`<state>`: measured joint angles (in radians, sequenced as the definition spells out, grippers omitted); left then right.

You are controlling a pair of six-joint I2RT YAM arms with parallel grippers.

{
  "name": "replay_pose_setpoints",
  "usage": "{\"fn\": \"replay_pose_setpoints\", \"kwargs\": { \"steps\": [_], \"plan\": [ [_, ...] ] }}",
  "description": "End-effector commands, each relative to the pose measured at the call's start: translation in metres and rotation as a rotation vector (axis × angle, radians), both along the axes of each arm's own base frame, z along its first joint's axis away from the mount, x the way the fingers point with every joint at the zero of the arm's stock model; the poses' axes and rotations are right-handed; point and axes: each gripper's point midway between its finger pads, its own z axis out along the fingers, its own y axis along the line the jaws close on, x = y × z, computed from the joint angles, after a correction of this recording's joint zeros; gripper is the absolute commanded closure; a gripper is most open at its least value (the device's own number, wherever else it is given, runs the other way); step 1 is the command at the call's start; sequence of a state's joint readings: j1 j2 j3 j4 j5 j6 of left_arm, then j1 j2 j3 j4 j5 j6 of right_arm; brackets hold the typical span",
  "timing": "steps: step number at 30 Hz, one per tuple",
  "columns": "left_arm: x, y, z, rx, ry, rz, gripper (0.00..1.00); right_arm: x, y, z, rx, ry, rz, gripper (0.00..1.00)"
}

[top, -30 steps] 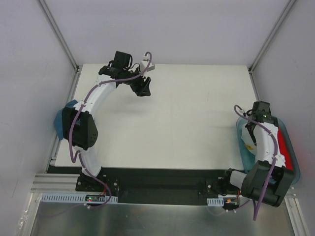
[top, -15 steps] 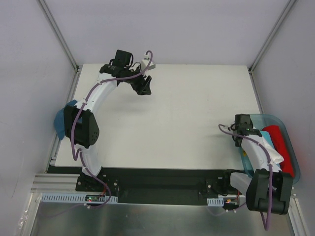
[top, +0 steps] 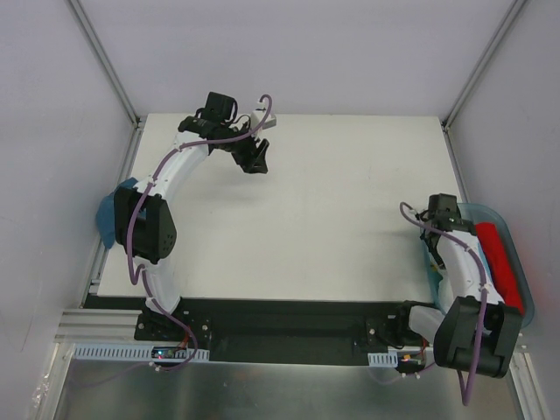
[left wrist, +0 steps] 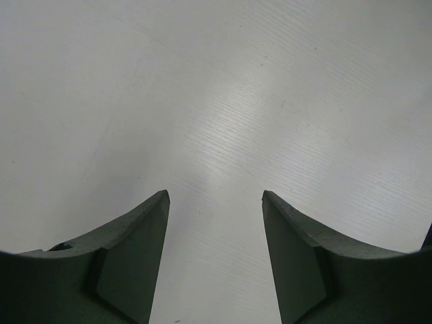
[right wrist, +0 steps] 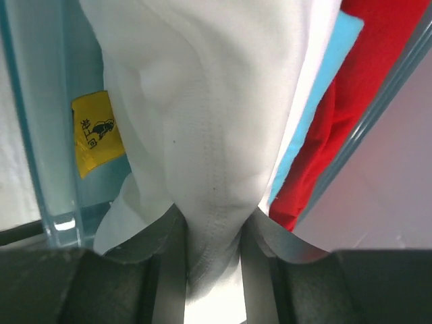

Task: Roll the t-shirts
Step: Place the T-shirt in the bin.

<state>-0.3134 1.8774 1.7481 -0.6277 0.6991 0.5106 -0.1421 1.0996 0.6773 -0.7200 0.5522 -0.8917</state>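
White t-shirt is bunched in the right claw, pinched tight, low in the clear bin beside the red t-shirt. Placing step, I'd say: next it needs letting go in the bin. Left claw hangs spread over the far side.

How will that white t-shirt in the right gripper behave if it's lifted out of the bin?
Likely floppy: the white t-shirt bunches into soft folds where the right gripper pinches it, so it should drape and trail. The fabric looks thin, so it is probably light. It may drag on the red t-shirt packed beside it in the bin.
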Motion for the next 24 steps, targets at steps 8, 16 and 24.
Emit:
{"fn": "replay_pose_setpoints", "kwargs": {
  "steps": [8, 16, 24],
  "plan": [
    [-0.003, -0.002, 0.023, -0.038, 0.004, 0.03, 0.43, -0.009, 0.039, -0.017, 0.286, 0.049, -0.158, 0.99],
    [-0.005, 0.002, 0.029, -0.029, -0.007, 0.054, 0.43, -0.003, 0.07, -0.03, 0.543, 0.145, -0.135, 0.99],
    [-0.006, 0.004, 0.03, -0.001, -0.029, 0.049, 0.42, 0.009, 0.075, -0.023, 0.672, 0.133, -0.186, 0.69]
  ]
}}
